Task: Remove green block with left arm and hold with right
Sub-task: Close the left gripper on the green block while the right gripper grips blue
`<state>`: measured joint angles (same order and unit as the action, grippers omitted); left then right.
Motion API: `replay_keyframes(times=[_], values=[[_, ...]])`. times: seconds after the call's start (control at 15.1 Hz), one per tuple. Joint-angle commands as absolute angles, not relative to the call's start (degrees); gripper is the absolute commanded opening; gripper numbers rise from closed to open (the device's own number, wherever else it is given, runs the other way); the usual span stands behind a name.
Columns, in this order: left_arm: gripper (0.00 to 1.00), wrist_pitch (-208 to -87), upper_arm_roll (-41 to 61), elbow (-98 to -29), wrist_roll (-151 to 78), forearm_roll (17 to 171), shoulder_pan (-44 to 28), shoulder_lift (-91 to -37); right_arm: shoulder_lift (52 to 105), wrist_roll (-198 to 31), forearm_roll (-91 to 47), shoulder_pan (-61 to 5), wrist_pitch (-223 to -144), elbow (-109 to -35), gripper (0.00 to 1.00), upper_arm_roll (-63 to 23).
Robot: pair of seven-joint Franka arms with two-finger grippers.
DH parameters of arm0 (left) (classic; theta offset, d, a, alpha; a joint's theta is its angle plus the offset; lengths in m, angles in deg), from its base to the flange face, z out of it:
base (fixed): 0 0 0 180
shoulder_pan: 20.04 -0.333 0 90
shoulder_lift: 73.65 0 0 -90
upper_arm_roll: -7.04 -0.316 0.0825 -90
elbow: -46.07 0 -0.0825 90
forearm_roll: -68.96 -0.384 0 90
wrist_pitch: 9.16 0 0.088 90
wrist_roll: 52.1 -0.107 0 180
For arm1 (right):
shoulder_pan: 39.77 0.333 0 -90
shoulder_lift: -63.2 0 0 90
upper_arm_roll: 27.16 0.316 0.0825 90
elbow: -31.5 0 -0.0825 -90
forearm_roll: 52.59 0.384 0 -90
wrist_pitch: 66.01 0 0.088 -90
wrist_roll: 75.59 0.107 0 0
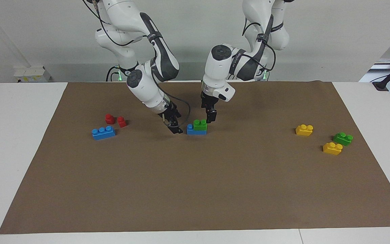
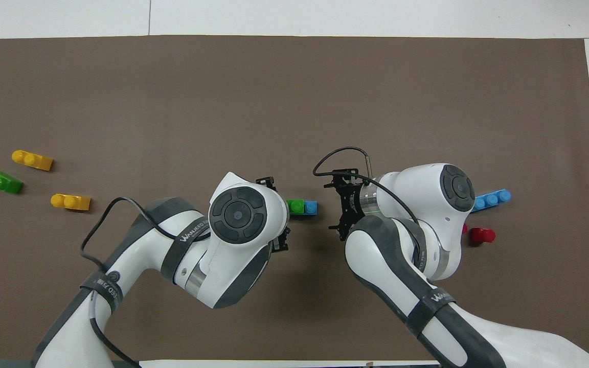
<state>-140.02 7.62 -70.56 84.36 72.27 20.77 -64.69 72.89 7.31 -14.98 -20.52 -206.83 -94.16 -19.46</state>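
Note:
The green block point(image 1: 200, 124) is a two-stud brick stacked on one end of a blue three-stud brick point(image 1: 191, 130) near the middle of the brown mat point(image 1: 195, 189). Both show in the overhead view, the green block point(image 2: 295, 206) and the blue brick point(image 2: 311, 207). My left gripper point(image 1: 211, 118) hangs well above the mat, close to the green block at its corner nearer the robots. My right gripper point(image 1: 175, 128) is tilted and low over the mat beside the blue brick's bare end, a small gap away. In the overhead view the left wrist hides most of its gripper's fingers, but the right gripper's fingers show.
Toward the right arm's end lie a second blue brick point(image 1: 103, 133) and two small red blocks point(image 1: 110, 118) point(image 1: 122, 121). Toward the left arm's end lie two yellow bricks point(image 1: 304, 129) point(image 1: 332, 148) and a darker green brick point(image 1: 343, 138).

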Motion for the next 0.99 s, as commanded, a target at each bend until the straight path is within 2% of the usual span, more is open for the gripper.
replay_keyframes(times=[0.0,0.93], values=[[1.00,-140.6,6.8,-65.9,87.2,70.3,22.4,-59.1,74.1,5.5,-13.0,-18.5,-209.8,-94.3,0.99,-19.5],[0.99,-138.0,6.9,-65.8,86.4,68.0,23.2,-58.9,78.1,5.8,-9.6,-15.2,-215.3,-94.1,0.99,-19.5]])
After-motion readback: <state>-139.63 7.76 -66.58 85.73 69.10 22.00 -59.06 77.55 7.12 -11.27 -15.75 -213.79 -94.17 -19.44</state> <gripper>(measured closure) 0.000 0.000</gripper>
